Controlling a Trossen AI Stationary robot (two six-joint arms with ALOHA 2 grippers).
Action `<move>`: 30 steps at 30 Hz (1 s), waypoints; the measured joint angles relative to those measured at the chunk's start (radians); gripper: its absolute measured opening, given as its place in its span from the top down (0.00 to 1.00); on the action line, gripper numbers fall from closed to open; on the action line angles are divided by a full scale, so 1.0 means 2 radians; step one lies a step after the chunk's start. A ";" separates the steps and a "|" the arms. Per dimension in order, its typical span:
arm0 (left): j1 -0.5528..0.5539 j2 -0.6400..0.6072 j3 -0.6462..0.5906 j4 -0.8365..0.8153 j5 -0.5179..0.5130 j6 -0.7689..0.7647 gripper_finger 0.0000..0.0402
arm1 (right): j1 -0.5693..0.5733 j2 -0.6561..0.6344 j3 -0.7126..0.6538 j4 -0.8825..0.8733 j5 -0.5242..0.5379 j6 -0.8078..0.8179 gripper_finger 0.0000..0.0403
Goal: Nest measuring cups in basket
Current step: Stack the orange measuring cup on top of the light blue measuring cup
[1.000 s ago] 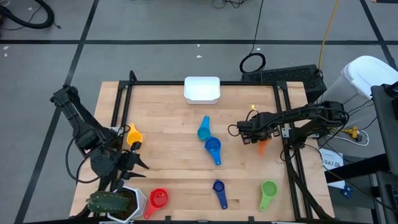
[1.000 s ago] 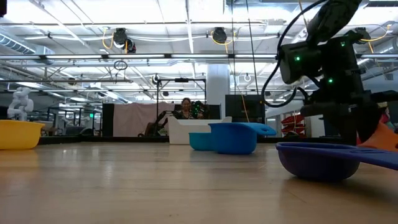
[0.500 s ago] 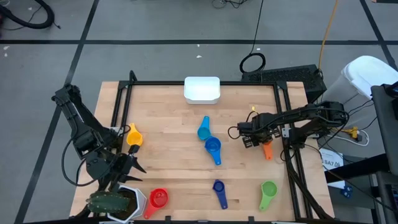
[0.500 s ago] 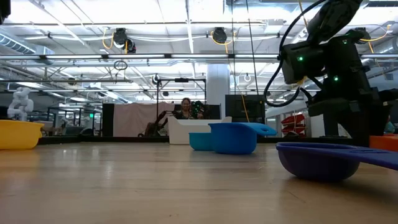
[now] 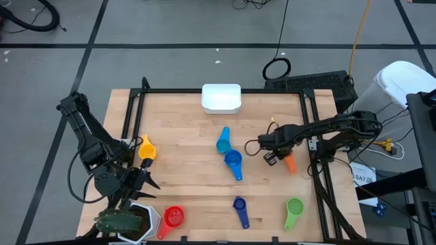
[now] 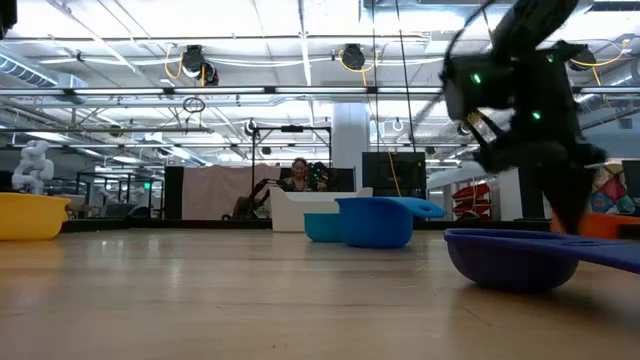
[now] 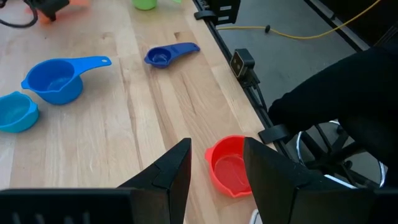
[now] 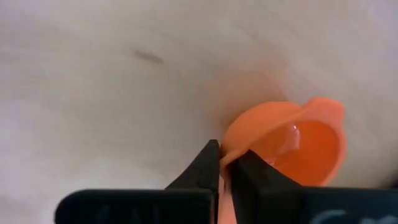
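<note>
My right claw (image 8: 225,163) is pinched shut on the rim of the orange cup (image 8: 292,143), which sits right of center in the overhead frame (image 5: 289,162), near the tabletop (image 5: 191,177) edge. My left claw (image 7: 214,171) waits at the lower left, its fingers partly apart and empty, high above the tabletop. The white basket (image 5: 221,98) sits at the top center. Two blue cups (image 5: 229,151) lie mid-frame, touching.
</note>
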 joint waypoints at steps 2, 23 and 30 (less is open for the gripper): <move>0.000 0.000 0.000 0.000 0.000 0.001 0.63 | 0.012 0.001 0.022 0.015 0.020 -0.039 0.99; 0.024 0.000 0.000 0.024 -0.018 -0.037 0.63 | 0.080 0.174 0.325 0.011 0.128 -0.686 1.00; 0.020 0.000 0.000 0.039 -0.017 -0.063 0.63 | 0.068 0.233 0.374 0.010 0.127 -0.789 1.00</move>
